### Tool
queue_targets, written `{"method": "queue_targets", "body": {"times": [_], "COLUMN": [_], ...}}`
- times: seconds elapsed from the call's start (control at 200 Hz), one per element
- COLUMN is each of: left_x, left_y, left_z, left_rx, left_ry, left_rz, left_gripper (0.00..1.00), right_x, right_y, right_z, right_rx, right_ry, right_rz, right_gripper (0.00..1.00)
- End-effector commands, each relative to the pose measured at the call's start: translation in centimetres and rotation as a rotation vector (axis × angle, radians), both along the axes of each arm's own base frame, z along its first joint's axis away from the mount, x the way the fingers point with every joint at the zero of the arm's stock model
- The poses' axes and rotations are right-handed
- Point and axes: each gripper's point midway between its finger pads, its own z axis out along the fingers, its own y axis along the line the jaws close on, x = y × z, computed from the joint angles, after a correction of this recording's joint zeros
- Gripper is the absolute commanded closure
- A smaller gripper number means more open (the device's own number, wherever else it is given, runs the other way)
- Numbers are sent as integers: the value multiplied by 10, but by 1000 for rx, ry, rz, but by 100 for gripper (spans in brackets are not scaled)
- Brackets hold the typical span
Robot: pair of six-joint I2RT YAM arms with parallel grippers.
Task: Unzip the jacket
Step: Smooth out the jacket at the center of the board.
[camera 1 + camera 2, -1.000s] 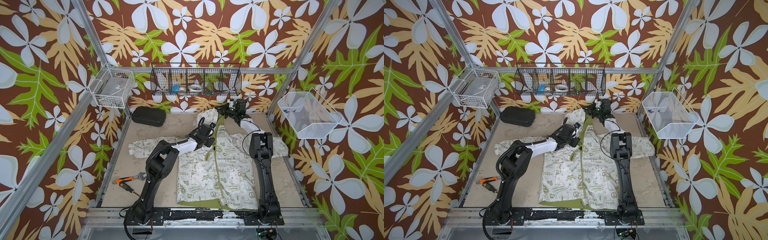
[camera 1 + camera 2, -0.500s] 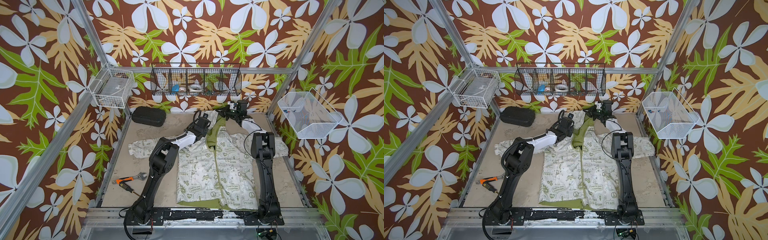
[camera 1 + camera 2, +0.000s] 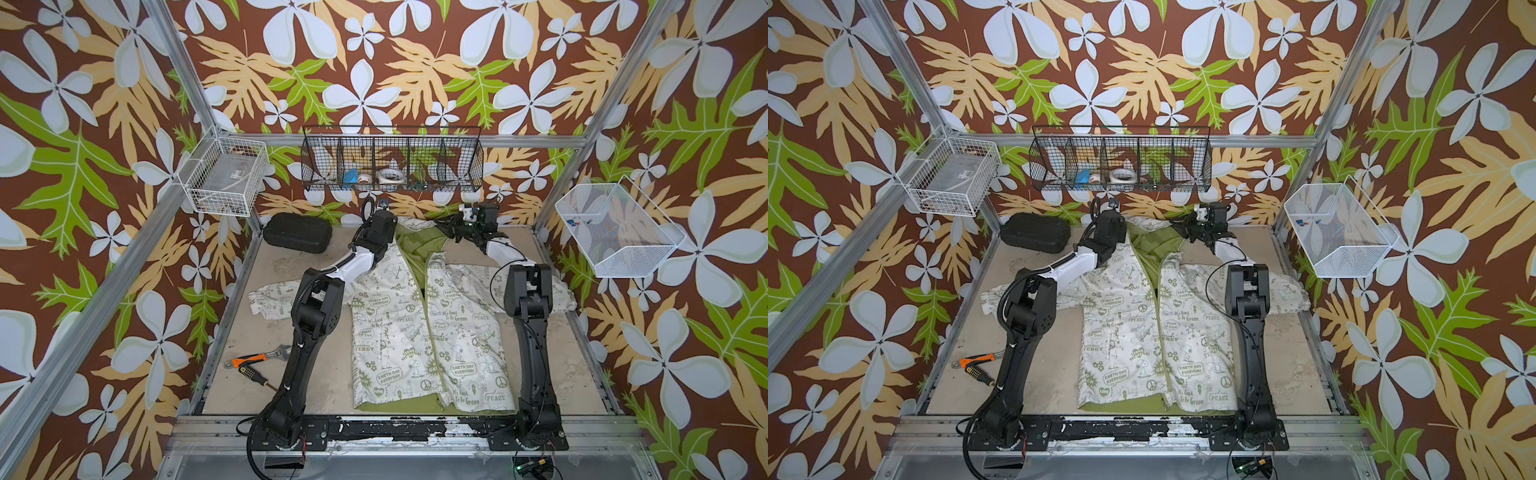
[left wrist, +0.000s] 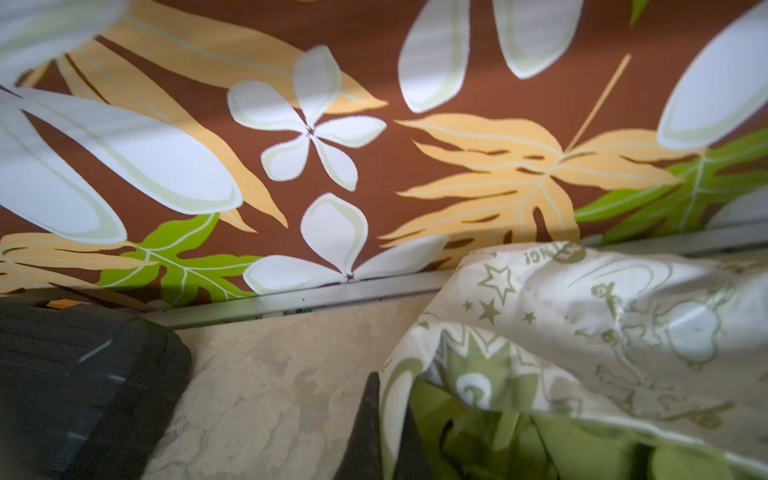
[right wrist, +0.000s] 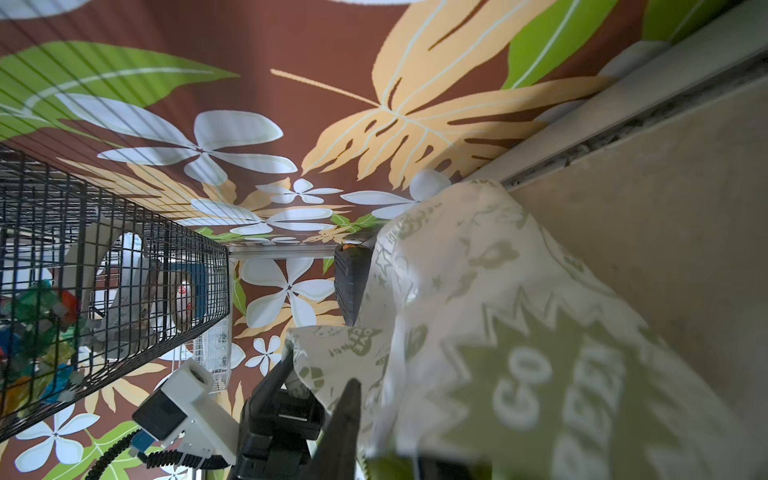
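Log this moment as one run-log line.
jacket: flat on table, top spread open, lower front zipped | left gripper: shut on jacket at neck opening | right gripper: at neck opening's other side, grip unclear

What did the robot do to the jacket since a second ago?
The left gripper shut on the jacket at its neck edge and pulled it toward the back wall, so the top gapes wider, showing green lining. The right gripper stayed at the other side of the neck. The wrench and black case did not move.
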Motion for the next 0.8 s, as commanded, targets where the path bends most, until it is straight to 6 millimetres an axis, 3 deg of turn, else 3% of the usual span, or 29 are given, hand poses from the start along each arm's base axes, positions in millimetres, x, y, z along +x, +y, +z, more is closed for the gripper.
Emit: {"method": "queue_targets", "body": {"times": [0.0, 0.07, 0.14, 0.185, 0.326, 0.391, 0.511, 0.576, 0.701, 0.796], "left_x": [20, 35, 37, 33, 32, 32, 24, 17, 3, -7], "left_y": [-2, -10, -10, -7, 17, 40, 71, 82, 88, 77], "left_z": [33, 25, 14, 11, 0, -7, -26, -39, -56, -62], "left_rx": [-13, 21, 22, 16, -15, -60, -151, -157, -140, -148], "left_ry": [-164, -132, -117, -108, -14, 42, 139, 185, 251, 288], "left_rz": [43, 28, 23, 29, 44, 88, 114, 126, 110, 31], "left_gripper": [68, 53, 12, 2, 0, 3, 13, 13, 1, 0], "right_x": [-3, -10, -21, -28, -50, -61, -86, -105, -138, -156], "right_y": [2, 2, 2, 0, -23, -32, -41, -42, -46, -48], "right_z": [3, 4, 4, 5, -2, -11, -43, -63, -93, -111], "right_rx": [-23, -61, -117, -157, -259, -282, -426, -477, -531, -555], "right_ry": [-34, -39, -44, -54, -54, -43, 9, 47, 100, 128], "right_rz": [33, 57, 88, 102, 75, 69, 114, 137, 140, 141], "right_gripper": [57, 47, 36, 35, 36, 39, 44, 46, 53, 57]}}
